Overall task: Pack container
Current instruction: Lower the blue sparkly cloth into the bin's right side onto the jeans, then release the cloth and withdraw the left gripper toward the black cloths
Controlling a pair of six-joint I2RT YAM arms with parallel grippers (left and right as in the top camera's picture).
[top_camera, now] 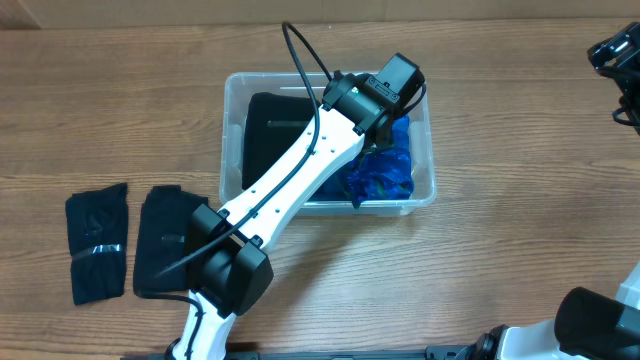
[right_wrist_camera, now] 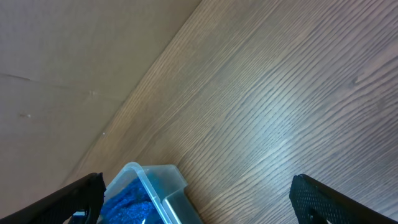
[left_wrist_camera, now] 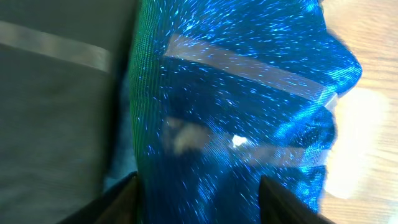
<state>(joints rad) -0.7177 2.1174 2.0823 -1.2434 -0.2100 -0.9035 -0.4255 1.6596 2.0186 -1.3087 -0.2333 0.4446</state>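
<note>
Left claw (left_wrist_camera: 198, 182), right claw (right_wrist_camera: 198, 182) both agape.

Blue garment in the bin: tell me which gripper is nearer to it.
Left. The left gripper hangs directly over the blue garment inside the container; the right gripper is outside it, over the table.

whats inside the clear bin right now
A black folded garment on the left, a shiny blue garment on the right. The left arm covers the middle, and the clothes hide the bottom.
</note>
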